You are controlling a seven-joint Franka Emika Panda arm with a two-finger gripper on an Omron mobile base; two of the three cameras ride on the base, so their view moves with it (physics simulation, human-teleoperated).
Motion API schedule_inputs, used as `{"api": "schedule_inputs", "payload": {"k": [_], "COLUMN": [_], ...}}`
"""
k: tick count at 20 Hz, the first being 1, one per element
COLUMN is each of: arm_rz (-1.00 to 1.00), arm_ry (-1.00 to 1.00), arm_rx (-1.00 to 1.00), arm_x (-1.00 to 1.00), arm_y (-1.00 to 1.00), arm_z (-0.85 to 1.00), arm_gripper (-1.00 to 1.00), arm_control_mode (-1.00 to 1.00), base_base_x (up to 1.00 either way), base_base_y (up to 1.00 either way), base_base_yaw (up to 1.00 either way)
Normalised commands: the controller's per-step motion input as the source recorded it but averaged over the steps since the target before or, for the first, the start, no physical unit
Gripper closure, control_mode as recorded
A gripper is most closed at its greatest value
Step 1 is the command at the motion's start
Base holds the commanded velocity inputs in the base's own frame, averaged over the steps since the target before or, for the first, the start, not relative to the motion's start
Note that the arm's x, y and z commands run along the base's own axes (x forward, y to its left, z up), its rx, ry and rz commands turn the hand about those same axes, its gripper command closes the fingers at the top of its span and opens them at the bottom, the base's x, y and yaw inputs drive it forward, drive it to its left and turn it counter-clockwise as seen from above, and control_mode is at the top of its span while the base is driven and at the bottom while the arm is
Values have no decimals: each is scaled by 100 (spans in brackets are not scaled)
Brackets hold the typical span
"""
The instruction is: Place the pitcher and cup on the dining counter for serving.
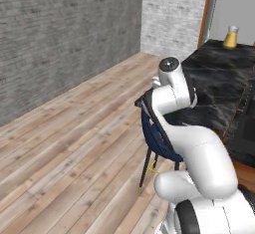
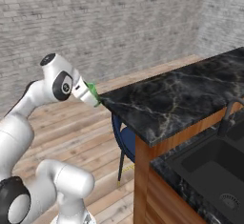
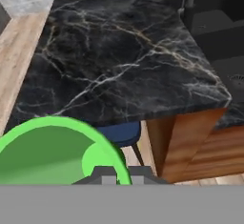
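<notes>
Green cup (image 3: pixel 57 149) sits right up against the hand camera, its open mouth facing the lens, and the hand (image 3: pixel 117 174) is clamped shut on its rim. From the right base view the cup (image 2: pixel 93 93) is up in the air just off the near corner of the dining tabletop (image 2: pixel 181 99), not over the slab yet and not resting on anything.

The pitcher (image 1: pixel 230 37) is already standing way down at the far end of the same black marble, next to the wall, so I'd say that half is sorted.

For this step, my take: lift the cup a bit above the edge, then move it well inward before lowering. That corner is sharp and there's a blue chair (image 1: pixel 158 141) tucked right below it, so letting go too early means a drop to the floor. From here the cup looks tipped, so level it out, base down, set it flat, then open up.
</notes>
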Motion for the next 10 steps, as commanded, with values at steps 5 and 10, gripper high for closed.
{"api": "schedule_inputs", "payload": {"k": [5,10], "arm_rz": [-11,5], "arm_ry": [15,1], "arm_rx": [19,28], "arm_x": [69,23], "arm_y": [-86,-100], "arm_z": [68,2], "arm_gripper": [100,100], "arm_control_mode": [-100,-100], "base_base_x": [0,0], "base_base_y": [0,0], "base_base_yaw": [0,0]}}
